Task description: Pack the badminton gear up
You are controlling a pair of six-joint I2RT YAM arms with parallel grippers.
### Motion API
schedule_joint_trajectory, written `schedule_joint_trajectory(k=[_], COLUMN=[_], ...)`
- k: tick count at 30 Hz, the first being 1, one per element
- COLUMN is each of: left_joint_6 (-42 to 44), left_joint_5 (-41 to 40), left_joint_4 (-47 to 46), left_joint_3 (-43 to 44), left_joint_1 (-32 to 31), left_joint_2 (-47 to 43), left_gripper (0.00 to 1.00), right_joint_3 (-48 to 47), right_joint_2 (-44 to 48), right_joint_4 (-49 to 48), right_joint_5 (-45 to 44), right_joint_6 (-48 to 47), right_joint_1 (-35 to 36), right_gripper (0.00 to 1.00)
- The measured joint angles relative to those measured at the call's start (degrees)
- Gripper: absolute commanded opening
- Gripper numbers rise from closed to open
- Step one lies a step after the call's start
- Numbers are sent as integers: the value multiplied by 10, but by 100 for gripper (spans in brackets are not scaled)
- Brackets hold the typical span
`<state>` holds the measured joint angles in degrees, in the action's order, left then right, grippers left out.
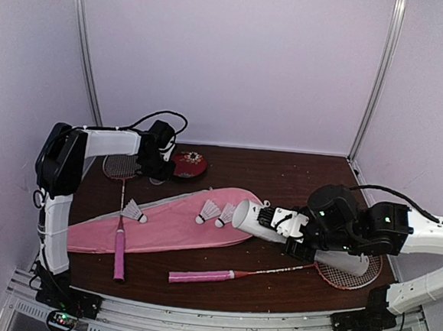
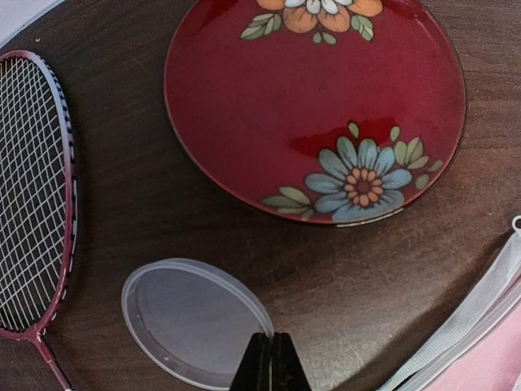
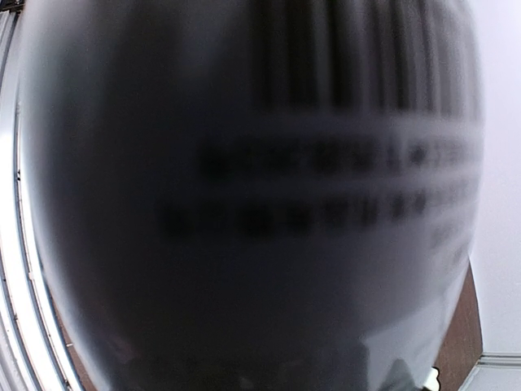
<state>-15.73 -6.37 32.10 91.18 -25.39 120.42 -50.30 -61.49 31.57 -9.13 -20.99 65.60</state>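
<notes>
My right tool (image 1: 292, 223) grasps the tube (image 1: 250, 215); its mouth points frame-left at the adjacent shuttlecock (image 1: 225, 215). My left tool (image 2: 271, 366) is clenched.

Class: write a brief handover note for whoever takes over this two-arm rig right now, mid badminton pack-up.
Left end effector: shut, tips at rim of clear lid; grip unclear.
Right end effector: shut on the white tube, its open mouth near the shuttlecocks.
Shuttlecocks: three, loose on the pink bag.
Rackets: both out on the table, one lying across the bag.
Done: nothing packed.
Left: probably fill and cap tube, bag the gear.
</notes>
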Motion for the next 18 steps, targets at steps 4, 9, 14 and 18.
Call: schedule_joint_trajectory(k=[4, 9, 14, 18], left_joint_6=[9, 18, 24, 19], left_joint_5=[0, 1, 14, 28], left_joint_4=[14, 29, 19, -6], left_joint_3=[24, 30, 2, -152], left_joint_1=[1, 2, 2, 2], left_joint_2=[21, 26, 2, -154], left_gripper=[15, 28, 49, 56], right_joint_3=[0, -1, -1, -2], right_joint_2=[-1, -5, -7, -7], right_joint_4=[0, 0, 0, 2], right_joint_5=[0, 0, 0, 0], right_joint_6=[0, 0, 0, 0], right_joint_1=[0, 0, 0, 0], right_gripper=[32, 32, 32, 32])
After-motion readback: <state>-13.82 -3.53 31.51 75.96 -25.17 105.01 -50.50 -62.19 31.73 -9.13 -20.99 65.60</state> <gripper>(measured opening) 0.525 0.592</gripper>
